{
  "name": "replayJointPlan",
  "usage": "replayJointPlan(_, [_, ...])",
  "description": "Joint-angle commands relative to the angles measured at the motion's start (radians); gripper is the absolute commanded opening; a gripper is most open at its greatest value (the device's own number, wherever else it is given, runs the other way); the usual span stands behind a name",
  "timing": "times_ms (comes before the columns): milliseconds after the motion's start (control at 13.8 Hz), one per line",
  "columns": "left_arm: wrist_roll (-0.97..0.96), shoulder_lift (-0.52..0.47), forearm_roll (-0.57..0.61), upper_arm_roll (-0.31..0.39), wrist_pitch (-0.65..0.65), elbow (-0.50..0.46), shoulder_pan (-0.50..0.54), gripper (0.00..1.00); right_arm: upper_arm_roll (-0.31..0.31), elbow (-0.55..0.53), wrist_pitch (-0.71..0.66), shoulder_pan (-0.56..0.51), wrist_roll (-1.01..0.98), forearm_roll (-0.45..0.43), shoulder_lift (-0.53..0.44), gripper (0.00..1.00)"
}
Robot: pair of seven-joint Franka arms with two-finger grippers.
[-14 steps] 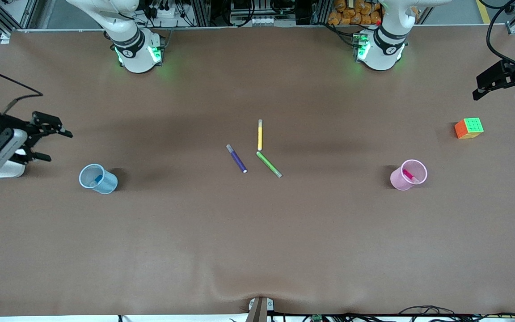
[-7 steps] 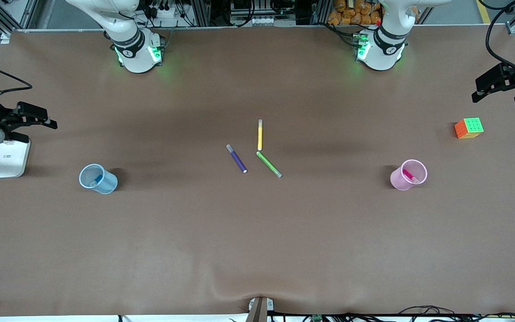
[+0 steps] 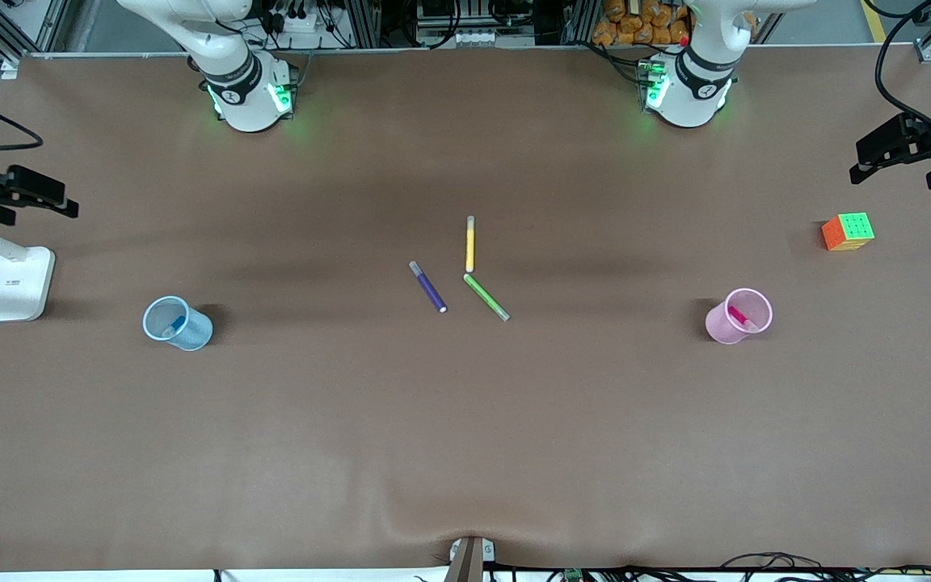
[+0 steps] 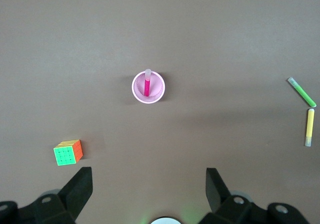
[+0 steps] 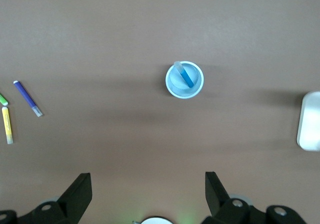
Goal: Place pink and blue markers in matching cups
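Observation:
The pale blue cup (image 3: 178, 323) stands toward the right arm's end of the table with the blue marker (image 3: 177, 325) leaning inside it. Both also show in the right wrist view, cup (image 5: 184, 79) and marker (image 5: 185, 76). The pale pink cup (image 3: 739, 316) stands toward the left arm's end with the pink marker (image 3: 740, 317) inside; the left wrist view shows cup (image 4: 148, 87) and marker (image 4: 147, 84). My right gripper (image 3: 25, 194) (image 5: 147, 181) is open and empty, high over its table end. My left gripper (image 3: 894, 149) (image 4: 148, 179) is open and empty, high over its end.
A purple pen (image 3: 427, 286), a yellow pen (image 3: 470, 243) and a green pen (image 3: 486, 297) lie at mid-table. A colour cube (image 3: 848, 231) sits near the left arm's end. A white stand (image 3: 17, 283) sits near the blue cup, at the table edge.
My right gripper has risen and drawn back from beside the blue cup toward the table's end, uncovering the white stand. My left gripper has shifted only slightly. Cups and markers have not moved.

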Motion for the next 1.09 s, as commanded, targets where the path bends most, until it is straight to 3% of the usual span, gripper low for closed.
replayJointPlan(0, [0.002,0.013,-0.004,-0.002,-0.021,0.027,-0.001,1.0,-0.042,0.041,-0.042,0.05,0.074,-0.024,-0.004,1.0])
replayJointPlan(362, [0.002,0.016,-0.004,-0.002,-0.021,0.026,0.002,1.0,-0.1,0.086,-0.09,0.123,0.088,-0.024,0.002,1.0])
replayJointPlan(506, [0.002,0.016,-0.006,-0.002,-0.021,0.024,0.0,1.0,-0.207,0.086,-0.088,0.217,0.088,-0.024,0.002,1.0])
replayJointPlan(579, [0.002,0.017,-0.006,-0.002,-0.021,0.023,0.0,1.0,-0.214,0.086,-0.087,0.217,0.086,-0.024,0.002,1.0])
replayJointPlan(723, [0.003,0.017,-0.006,-0.002,-0.022,0.024,0.002,1.0,-0.203,0.086,-0.082,0.2,0.076,-0.024,0.003,1.0])
replayJointPlan(1013, [0.002,0.016,-0.006,-0.002,-0.027,0.024,0.002,1.0,-0.096,0.086,-0.081,0.133,0.074,-0.085,-0.001,1.0])
